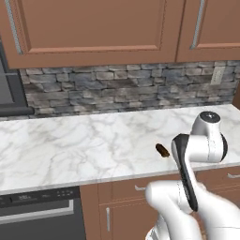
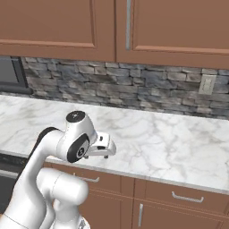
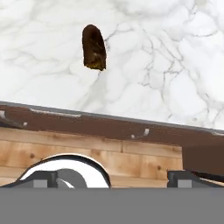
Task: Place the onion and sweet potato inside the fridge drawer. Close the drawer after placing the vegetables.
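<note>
The sweet potato (image 1: 162,150), a dark brown oval lump, lies on the white marble counter (image 1: 70,145) close to its front edge. In the hand view the sweet potato (image 3: 94,47) sits up and to the left of centre. My gripper (image 3: 111,178) hangs over the counter's front edge, short of the sweet potato and not touching it. Its fingertips (image 3: 41,179) stand wide apart with nothing between them, so it is open. From the right base view the gripper (image 2: 99,153) points down at the counter edge. The onion and the fridge drawer are out of view.
Brown cabinet drawers with silver handles (image 2: 187,197) run under the counter. A dark appliance front (image 1: 37,206) sits lower left. A stone backsplash (image 1: 122,86) and upper wood cabinets (image 1: 93,28) close the back. A wall outlet (image 2: 206,84) is at right.
</note>
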You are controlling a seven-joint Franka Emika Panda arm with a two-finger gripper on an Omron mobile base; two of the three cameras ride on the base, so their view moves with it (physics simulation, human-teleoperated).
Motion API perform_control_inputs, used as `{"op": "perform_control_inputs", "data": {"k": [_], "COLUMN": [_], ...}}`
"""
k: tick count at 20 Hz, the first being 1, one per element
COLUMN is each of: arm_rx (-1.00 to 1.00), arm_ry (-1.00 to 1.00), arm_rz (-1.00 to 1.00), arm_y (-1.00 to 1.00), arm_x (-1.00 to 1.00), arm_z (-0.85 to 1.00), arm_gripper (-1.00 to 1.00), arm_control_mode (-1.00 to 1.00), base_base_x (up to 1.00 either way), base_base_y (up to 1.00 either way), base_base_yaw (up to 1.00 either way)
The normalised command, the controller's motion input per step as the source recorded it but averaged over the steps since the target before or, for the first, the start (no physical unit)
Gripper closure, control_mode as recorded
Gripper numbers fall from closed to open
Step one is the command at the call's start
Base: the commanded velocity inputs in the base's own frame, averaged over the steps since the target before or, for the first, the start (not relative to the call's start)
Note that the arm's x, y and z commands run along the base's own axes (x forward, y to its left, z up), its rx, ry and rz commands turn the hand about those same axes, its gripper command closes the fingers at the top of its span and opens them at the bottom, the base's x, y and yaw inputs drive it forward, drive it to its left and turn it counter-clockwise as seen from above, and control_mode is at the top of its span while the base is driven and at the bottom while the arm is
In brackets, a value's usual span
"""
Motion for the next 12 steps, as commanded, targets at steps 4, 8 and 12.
{"op": "perform_control_inputs", "data": {"k": [4, 8, 12], "arm_rx": [0.04, 0.00, -0.01], "arm_ry": [0.01, 0.05, 0.05], "arm_rz": [0.09, 0.05, 0.00], "arm_y": [-0.16, 0.00, 0.31], "arm_x": [0.85, 0.89, 0.57], "arm_z": [0.00, -0.06, -0.23], "arm_gripper": [-1.00, -1.00, -1.00], "arm_control_mode": [-1.00, -1.00, -1.00], "base_base_x": [0.00, 0.00, 0.00], "base_base_y": [0.00, 0.00, 0.00], "base_base_yaw": [0.00, 0.00, 0.00]}}
